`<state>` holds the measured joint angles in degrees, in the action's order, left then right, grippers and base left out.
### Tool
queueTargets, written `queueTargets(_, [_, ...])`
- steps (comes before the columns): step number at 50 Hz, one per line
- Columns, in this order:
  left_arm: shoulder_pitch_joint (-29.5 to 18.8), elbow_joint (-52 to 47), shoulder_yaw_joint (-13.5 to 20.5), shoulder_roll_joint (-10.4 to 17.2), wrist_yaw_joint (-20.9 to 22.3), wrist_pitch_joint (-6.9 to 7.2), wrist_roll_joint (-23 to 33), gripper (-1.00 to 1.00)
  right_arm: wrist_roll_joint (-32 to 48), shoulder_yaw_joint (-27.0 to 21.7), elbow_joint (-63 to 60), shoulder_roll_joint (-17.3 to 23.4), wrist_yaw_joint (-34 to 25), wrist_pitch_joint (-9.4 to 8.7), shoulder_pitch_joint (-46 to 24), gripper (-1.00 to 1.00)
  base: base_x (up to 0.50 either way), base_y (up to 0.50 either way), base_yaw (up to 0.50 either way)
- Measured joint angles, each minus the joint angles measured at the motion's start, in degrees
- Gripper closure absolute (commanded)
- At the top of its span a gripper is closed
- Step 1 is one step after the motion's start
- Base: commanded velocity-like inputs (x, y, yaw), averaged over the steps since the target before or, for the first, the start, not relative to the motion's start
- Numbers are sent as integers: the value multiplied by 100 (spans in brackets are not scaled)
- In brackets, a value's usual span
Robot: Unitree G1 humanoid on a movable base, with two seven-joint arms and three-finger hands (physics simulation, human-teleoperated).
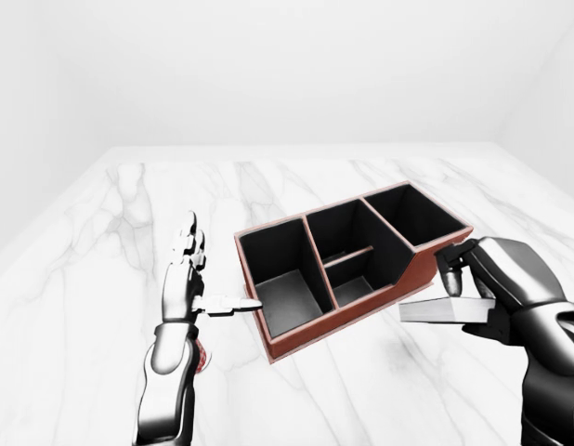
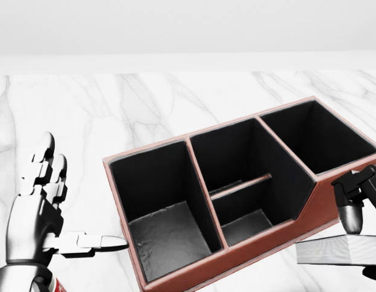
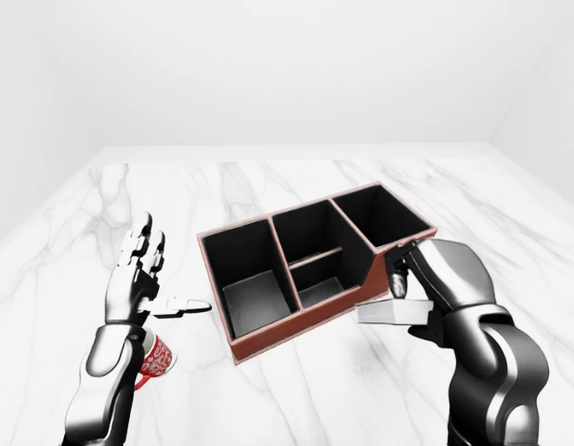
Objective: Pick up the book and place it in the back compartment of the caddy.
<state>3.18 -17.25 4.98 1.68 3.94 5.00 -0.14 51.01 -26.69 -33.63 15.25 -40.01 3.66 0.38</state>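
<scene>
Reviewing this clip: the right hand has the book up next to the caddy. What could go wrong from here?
1. The right hand holds the book flat and low beside the caddy; moved across without lifting, it could hit the red wall.
2. Only one end of the book is gripped, so it might slip or tilt.
3. The open left hand has its thumb close to the caddy and could nudge it. A red mug stands below that arm.

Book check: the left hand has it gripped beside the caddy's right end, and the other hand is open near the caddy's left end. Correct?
Not quite. The right hand grips the book, as the right-eye view shows, beside the caddy's right end. The left hand is the open, empty one, near the caddy's left end.
</scene>
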Motion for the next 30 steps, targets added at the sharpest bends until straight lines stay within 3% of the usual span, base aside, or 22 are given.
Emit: queueTargets(30, [7,-53,-3,-2,4,0,-4,-100,367,1044,-306,31,1,-577,-890,100,0,0,0])
